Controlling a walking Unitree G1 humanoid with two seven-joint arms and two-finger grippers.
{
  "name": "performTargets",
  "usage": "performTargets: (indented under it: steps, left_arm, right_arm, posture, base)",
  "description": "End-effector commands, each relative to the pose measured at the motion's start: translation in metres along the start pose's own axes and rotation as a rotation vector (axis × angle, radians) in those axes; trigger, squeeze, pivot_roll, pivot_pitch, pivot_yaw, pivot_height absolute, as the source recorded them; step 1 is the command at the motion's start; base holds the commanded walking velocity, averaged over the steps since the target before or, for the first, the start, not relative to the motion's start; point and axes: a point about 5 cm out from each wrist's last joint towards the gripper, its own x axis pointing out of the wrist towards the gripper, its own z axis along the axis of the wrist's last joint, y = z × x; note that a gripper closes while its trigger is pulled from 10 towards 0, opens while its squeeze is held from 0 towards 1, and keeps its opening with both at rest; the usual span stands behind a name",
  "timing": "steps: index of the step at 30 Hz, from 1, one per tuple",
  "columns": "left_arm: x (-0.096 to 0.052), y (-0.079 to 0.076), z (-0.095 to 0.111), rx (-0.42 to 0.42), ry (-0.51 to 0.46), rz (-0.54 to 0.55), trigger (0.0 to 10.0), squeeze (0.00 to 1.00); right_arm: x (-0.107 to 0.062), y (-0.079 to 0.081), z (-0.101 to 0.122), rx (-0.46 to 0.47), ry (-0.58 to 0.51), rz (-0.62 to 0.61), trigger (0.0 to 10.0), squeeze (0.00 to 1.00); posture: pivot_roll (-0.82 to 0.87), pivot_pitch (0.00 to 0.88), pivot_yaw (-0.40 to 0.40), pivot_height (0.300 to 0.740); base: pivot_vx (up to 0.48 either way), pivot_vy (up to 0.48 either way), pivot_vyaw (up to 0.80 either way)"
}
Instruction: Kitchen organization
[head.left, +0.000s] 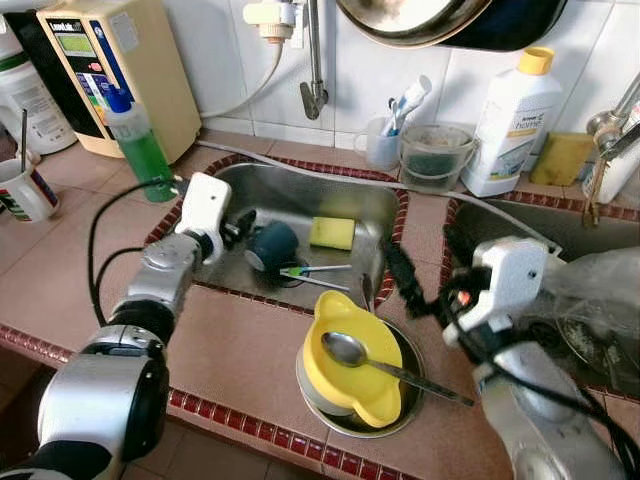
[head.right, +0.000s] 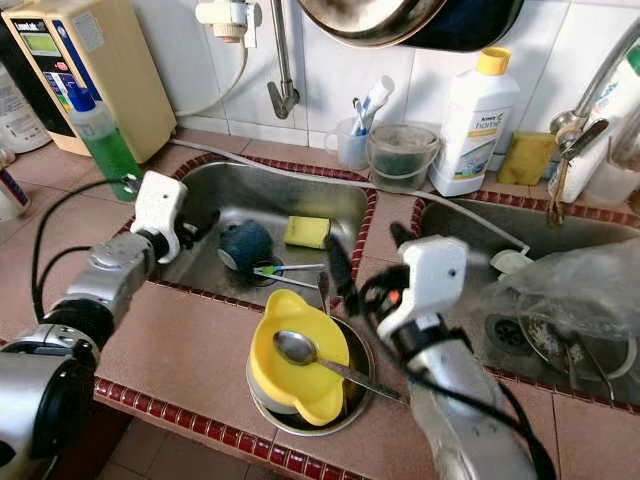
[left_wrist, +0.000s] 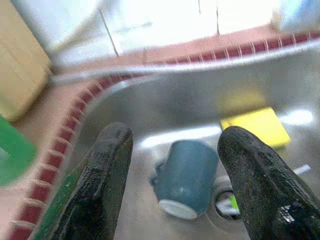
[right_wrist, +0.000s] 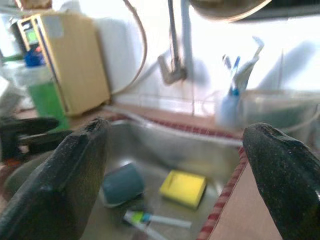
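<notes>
Clearly a reach into the sink for the blue mug

Down in the left sink (head.left: 370, 195) a blue mug (head.left: 272, 245) lies on its side near the drain, with a yellow sponge (head.left: 332, 232) just beside it and a toothbrush (head.left: 315, 270) lying across the basin floor in front. The left gripper (head.left: 238, 226) hangs over the near-left rim of that sink, fingers (left_wrist: 107, 170) spread wide and empty, and its wrist camera looks straight at the mug framed between them. I judge the mug is what it means to lift out, and the wide opening suits a round body lying sideways.

The right gripper (head.right: 335, 268) stands above the tiled surface (head.left: 230, 345) at the sink's near-right corner, also wide apart and holding nothing; it seems to be waiting rather than working.

On the surface in front, a yellow cup (head.left: 350, 355) sits in a steel bowl (head.left: 405, 405) with a spoon (head.left: 355, 352) laid across it, stacked as dishes awaiting washing would be. A green soap bottle (head.left: 138, 140) stands left of the sink by the beige machine, and behind the sink a white detergent bottle (head.left: 512, 120) stands upright against the tiled wall, within reach of the tap (head.left: 314, 60).
</notes>
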Motion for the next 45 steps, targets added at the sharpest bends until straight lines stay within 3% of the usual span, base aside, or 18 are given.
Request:
performTargets:
  steps: [1,7,13,41,43,44,45]
  left_arm:
    - [-0.004,0.01,0.013,-0.014,-0.078,0.01,10.0,0.0]
    - [-0.02,0.018,0.034,-0.066,-0.239,0.048,10.0,0.0]
    - [-0.039,0.003,0.049,-0.118,-0.365,0.096,10.0,0.0]
    - [-0.041,0.002,0.049,-0.12,-0.368,0.101,10.0,0.0]
    - [-0.047,-0.003,0.051,-0.142,-0.365,0.105,10.0,0.0]
    - [-0.056,-0.025,0.035,-0.2,-0.341,0.109,10.0,0.0]
    - [-0.058,-0.031,0.031,-0.215,-0.334,0.113,10.0,0.0]
  right_arm:
    - [0.007,-0.003,0.001,-0.016,-0.027,-0.009,10.0,0.0]
    - [0.026,-0.005,0.004,-0.012,-0.083,-0.009,10.0,0.0]
    - [0.043,-0.005,0.001,-0.047,-0.128,-0.024,10.0,0.0]
    - [0.044,-0.006,0.0,-0.054,-0.132,-0.03,10.0,0.0]
    - [0.047,-0.008,-0.001,-0.073,-0.149,-0.052,10.0,0.0]
    - [0.056,-0.016,-0.014,-0.125,-0.133,-0.122,10.0,0.0]
    - [0.058,-0.018,-0.018,-0.139,-0.126,-0.138,10.0,0.0]
  posture:
    - [-0.05,0.0,0.054,0.74]
    - [0.01,0.0,0.023,0.74]
    - [0.06,0.0,-0.02,0.74]
    - [0.06,0.0,-0.02,0.74]
    - [0.07,0.0,-0.029,0.74]
    - [0.09,0.0,-0.062,0.74]
    - [0.09,0.0,-0.062,0.74]
  base:
    - [0.0,0.0,0.0]
    - [0.0,0.0,0.0]
    - [0.0,0.0,0.0]
    - [0.0,0.0,0.0]
    - [0.0,0.0,0.0]
    - [0.0,0.0,0.0]
    - [0.0,0.0,0.0]
